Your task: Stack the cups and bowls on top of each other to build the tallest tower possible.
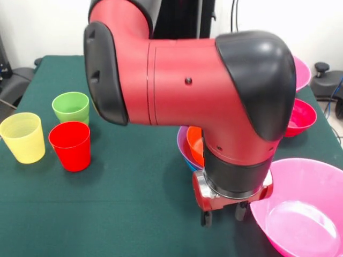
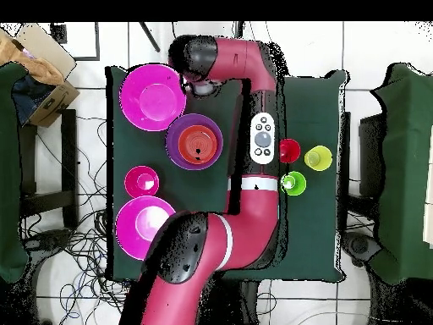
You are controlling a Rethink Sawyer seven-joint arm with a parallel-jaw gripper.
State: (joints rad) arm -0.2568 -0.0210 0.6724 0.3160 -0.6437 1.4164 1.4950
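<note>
A dark green table is being shown under a red and black arm. Cups are being seen in translucent yellow, red and light green. Bowls are being displayed in pink, crimson, orange and purple.

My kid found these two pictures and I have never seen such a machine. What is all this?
It is a red and black robot arm at a green table. One picture looks across the table, the other straight down from above. Its end effector hangs low beside a big pink bowl; it holds nothing. Behind it sits a nested pile of bowls, orange inside purple. A second pink bowl and a small crimson bowl lie apart. Yellow, red and green cups stand together.
</note>
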